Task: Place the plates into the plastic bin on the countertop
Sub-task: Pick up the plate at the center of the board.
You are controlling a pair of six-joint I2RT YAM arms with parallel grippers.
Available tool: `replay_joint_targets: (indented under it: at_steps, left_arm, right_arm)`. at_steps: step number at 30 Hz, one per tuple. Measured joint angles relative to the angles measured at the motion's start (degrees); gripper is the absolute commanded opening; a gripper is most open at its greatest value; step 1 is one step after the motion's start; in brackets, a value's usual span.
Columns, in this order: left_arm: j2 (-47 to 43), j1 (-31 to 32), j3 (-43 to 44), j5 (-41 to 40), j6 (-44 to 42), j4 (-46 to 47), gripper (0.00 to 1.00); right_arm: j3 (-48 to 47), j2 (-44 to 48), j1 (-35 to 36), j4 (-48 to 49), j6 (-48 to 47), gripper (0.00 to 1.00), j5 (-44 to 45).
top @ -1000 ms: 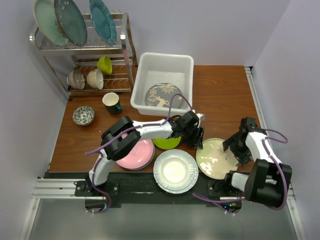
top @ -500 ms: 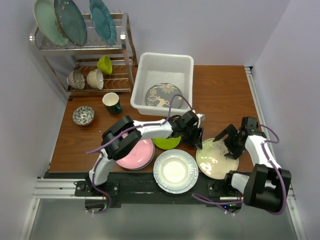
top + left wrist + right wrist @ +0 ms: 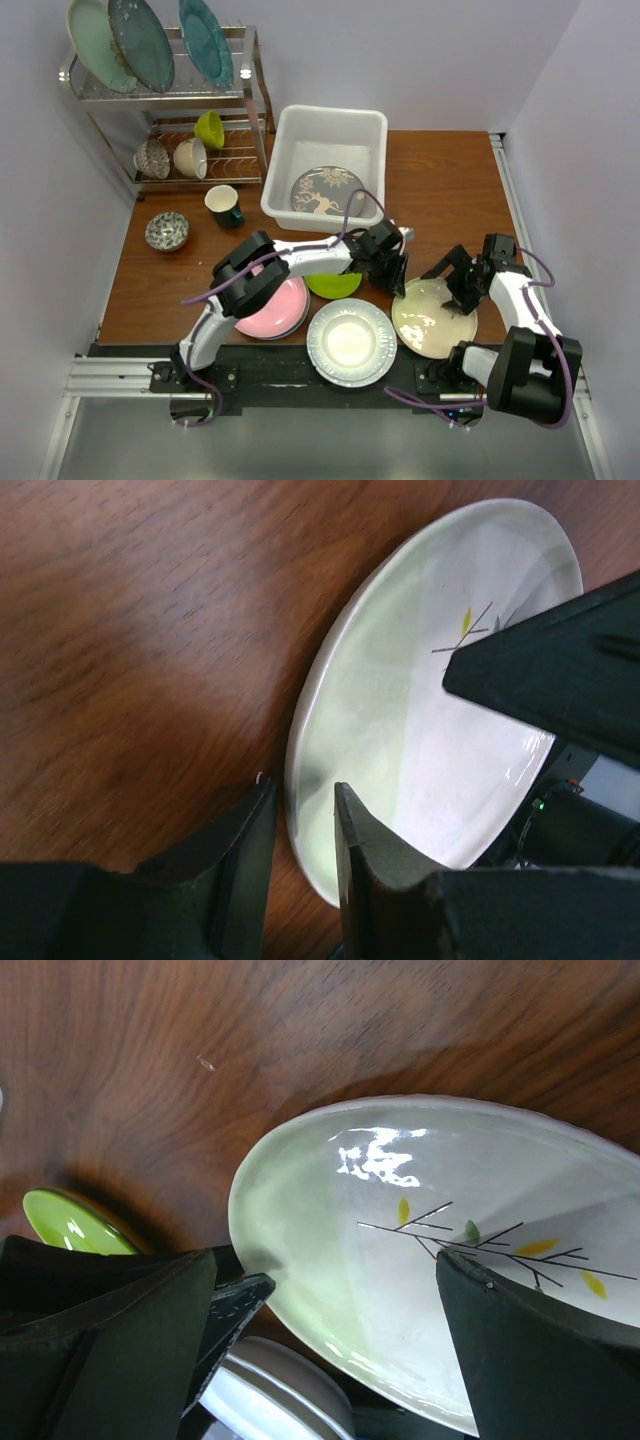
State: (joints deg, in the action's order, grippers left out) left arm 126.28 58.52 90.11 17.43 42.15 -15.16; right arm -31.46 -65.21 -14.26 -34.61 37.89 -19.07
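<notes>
The cream plate with a twig pattern lies at the front right of the countertop. My left gripper reaches across to its left rim. In the left wrist view the gripper is closing on the cream plate, one finger outside the rim and one inside. My right gripper hovers open over the plate's middle; its fingers are wide apart. The white plastic bin holds the grey deer plate. Pink, lime green and white fluted plates lie at the front.
A wire dish rack at the back left carries three large teal and pale green plates and small bowls. A dark green cup and a patterned bowl stand left of the bin. Walls close in on both sides.
My right gripper has swung left from the cream plate's right edge to above its middle. My left gripper has stayed at the plate's left rim, barely shifting.
</notes>
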Motion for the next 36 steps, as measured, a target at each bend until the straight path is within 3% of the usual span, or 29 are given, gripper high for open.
replay_joint_targets:
  at_steps: [4,12,21,36]
  left_arm:
    - [1.44,0.83,3.26,-3.04,-1.4,-4.13,0.0]
    - [2.08,1.27,5.31,-5.01,-1.29,-7.19,0.0]
    - [2.69,1.27,8.13,-7.89,-1.22,-11.06,0.0]
    - [2.49,-4.92,11.04,-9.4,-3.04,-13.25,0.0]
  right_arm:
    - [0.0,-0.02,0.0,0.2,-0.07,0.97,-0.15]
    - [0.0,0.52,0.02,0.17,-0.9,0.98,-0.52]
    - [-4.2,8.74,0.02,-5.11,-3.19,0.99,2.08]
    - [-6.88,7.98,0.04,-8.63,-4.83,0.99,7.78]
